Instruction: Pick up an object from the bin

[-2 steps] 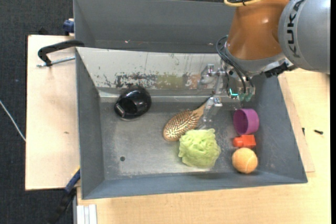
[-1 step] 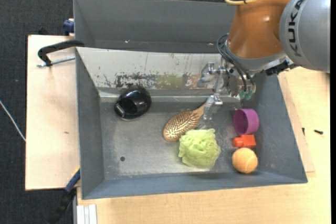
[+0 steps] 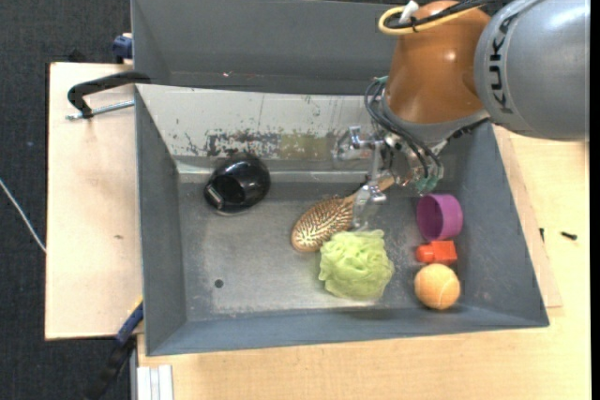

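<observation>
My gripper (image 3: 371, 192) hangs below the orange wrist cover in the right middle of the bin, its tip down at the handle end of a gold oval hairbrush (image 3: 322, 223). The brush lies on the bin floor, slanting down to the left. A light green fuzzy lump (image 3: 356, 265) sits just below the gripper's tip, touching the brush head. To the right of the gripper a purple cup (image 3: 439, 215) lies on its side.
A small orange block (image 3: 437, 251) and an orange ball (image 3: 437, 286) lie under the purple cup near the right wall. A black rounded thing (image 3: 237, 185) rests at the back left. The arm reaches in over the back right corner.
</observation>
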### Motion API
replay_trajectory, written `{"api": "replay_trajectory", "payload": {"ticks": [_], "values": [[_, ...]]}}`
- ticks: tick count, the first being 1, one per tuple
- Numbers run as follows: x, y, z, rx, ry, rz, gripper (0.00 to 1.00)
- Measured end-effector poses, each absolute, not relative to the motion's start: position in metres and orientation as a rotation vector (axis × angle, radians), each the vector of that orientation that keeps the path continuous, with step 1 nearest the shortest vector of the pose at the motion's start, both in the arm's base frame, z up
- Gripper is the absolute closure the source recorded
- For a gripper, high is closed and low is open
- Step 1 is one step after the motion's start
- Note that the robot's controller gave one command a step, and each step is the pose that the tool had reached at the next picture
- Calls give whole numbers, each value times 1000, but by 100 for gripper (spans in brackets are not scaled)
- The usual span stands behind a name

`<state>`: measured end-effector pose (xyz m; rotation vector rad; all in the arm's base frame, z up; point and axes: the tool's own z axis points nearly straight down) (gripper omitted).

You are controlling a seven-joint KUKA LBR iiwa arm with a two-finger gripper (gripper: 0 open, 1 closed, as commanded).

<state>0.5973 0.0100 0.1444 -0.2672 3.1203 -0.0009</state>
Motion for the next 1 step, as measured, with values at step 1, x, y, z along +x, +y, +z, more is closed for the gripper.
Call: {"api": "replay_trajectory", "payload": {"ticks": [1], "values": [[595, 18, 77, -475, 3107, 2, 0]]}}
